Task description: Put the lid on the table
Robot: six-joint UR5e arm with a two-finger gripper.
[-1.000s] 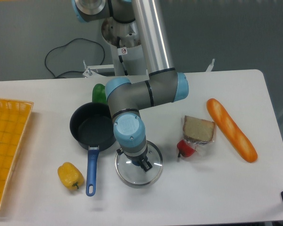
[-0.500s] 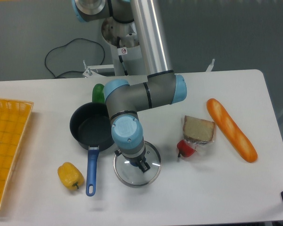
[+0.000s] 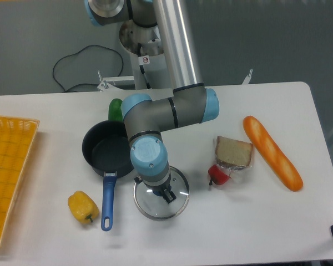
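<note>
While pincer (image 3: 165,194) sits over lid (image 3: 176,206) on table (image 3: 222,233), grip state unclear.

Glass lid (image 3: 175,204) lies flat on white table (image 3: 238,221).

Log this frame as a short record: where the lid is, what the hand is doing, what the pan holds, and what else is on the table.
lid: lid sits off the saucepan, over the table just right of the pan's handle; contact with the tabletop cannot be judged
hand: hand above the lid's centre, mostly hidden by the wrist; open or shut cannot be told
saucepan: saucepan uncovered, looks empty
right of lid: red pepper, bread slice, baguette
left of lid: yellow pepper, yellow basket
behind pan: green vegetable, partly hidden
</note>
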